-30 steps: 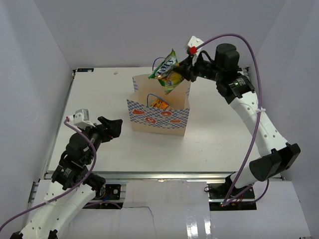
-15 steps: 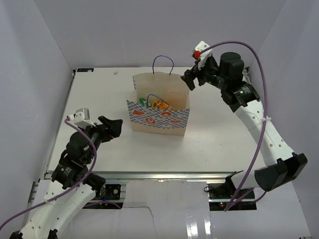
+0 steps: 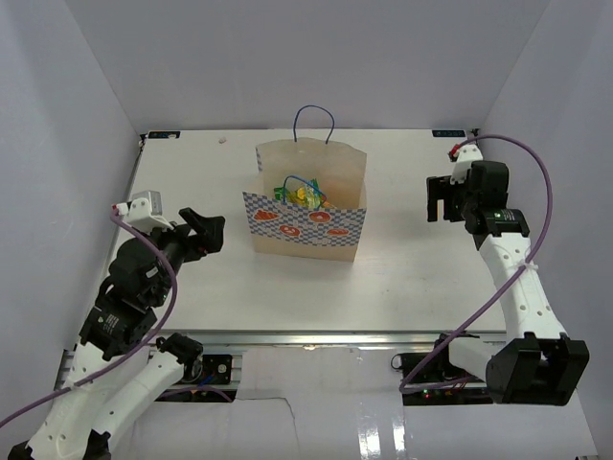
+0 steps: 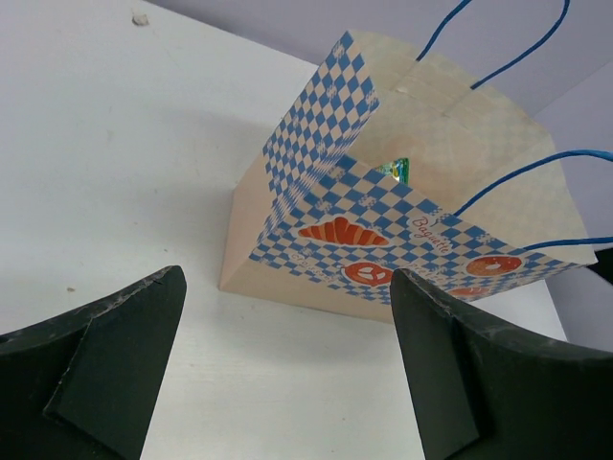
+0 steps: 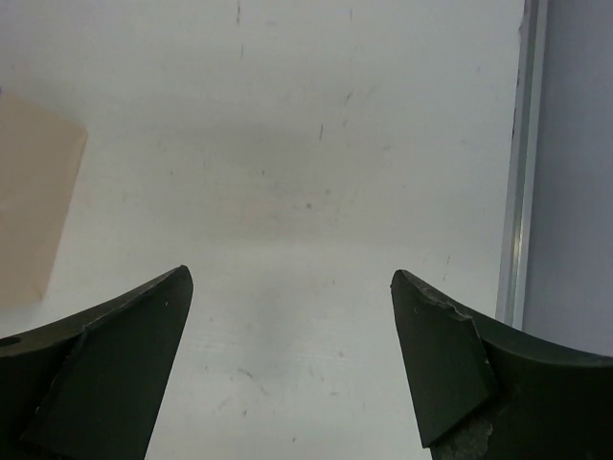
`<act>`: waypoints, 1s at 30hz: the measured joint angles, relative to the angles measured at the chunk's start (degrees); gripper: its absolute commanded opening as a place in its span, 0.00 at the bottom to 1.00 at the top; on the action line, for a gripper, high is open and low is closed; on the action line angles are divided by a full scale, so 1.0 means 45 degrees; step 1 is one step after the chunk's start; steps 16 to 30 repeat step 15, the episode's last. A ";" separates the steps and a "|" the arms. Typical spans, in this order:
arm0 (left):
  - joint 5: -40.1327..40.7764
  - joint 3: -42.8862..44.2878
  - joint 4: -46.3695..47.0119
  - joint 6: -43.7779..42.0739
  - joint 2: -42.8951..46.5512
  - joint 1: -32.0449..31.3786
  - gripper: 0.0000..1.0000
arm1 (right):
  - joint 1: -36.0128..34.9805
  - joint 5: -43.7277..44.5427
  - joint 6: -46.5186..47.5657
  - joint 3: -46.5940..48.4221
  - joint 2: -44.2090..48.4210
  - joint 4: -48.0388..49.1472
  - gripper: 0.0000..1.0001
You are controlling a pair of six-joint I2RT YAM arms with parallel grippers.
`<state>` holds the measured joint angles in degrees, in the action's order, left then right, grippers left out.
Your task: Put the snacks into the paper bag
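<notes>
The only writing that can be made out is on the bag (image 4: 450, 144). In the left wrist view, a little right of the frame's centre, a small orange-red cursive word slants across the blue-white checkered band (image 4: 383, 203), just right of the orange croissant picture (image 4: 335, 232); it seems to read "Baguette", though the letters are too small to be sure. In the top view, the print on the snacks (image 3: 302, 192) inside the bag, at upper centre of the frame, is too small to read.
</notes>
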<state>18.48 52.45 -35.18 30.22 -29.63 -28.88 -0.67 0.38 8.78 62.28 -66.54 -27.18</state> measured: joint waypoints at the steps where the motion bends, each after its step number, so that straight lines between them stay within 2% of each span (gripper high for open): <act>1: 0.0044 0.0287 -0.0029 -0.0165 -0.0170 0.0000 0.98 | 0.0005 0.0117 -0.0005 -0.0296 0.0257 -0.0233 0.90; 9: 0.0024 0.0641 -0.0180 -0.0631 -0.0908 0.0000 0.98 | 0.0000 0.0214 -0.0044 -0.0559 0.1452 -0.0534 0.90; 30: -0.0107 0.0219 -0.0282 -0.0505 -0.0549 0.0000 0.98 | 0.0000 0.0155 0.0131 -0.0515 0.1491 -0.0520 0.90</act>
